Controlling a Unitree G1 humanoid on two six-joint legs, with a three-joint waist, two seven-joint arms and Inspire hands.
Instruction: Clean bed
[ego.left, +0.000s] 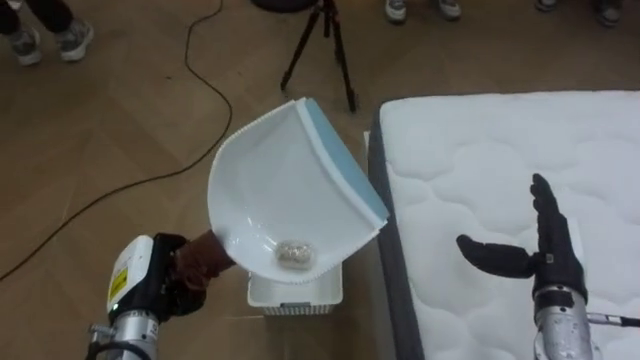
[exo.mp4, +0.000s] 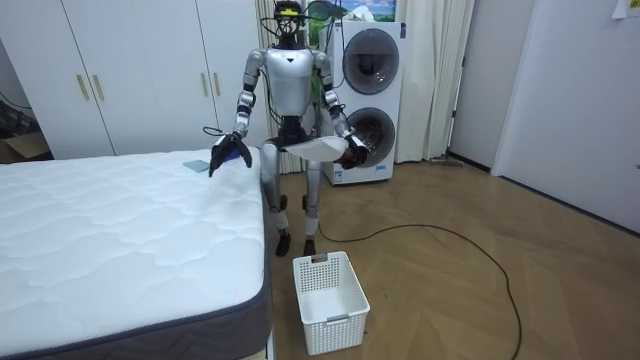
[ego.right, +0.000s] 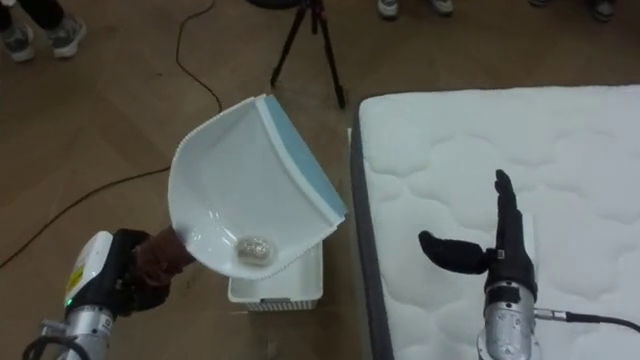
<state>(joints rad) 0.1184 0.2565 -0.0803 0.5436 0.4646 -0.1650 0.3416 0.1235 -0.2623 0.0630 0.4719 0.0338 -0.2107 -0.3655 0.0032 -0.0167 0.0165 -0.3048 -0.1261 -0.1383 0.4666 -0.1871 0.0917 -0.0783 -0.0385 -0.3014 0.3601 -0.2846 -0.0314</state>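
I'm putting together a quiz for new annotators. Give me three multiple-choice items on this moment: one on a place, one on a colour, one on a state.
1. Where does the crumpled scrap lie?
A. on the wooden floor
B. in the dustpan
C. on a pillow

2. What colour is the strip along the dustpan's lip?
A. blue
B. red
C. green

3. How is the right hand?
A. curled round a brush
B. open, over the mattress
C. pressed flat on a wall

Answers:
1. B, the scrap sits in the hollow of the pan held by the left hand.
2. A, the lip strip is light blue against the white pan.
3. B, its fingers are straight above the quilted top.
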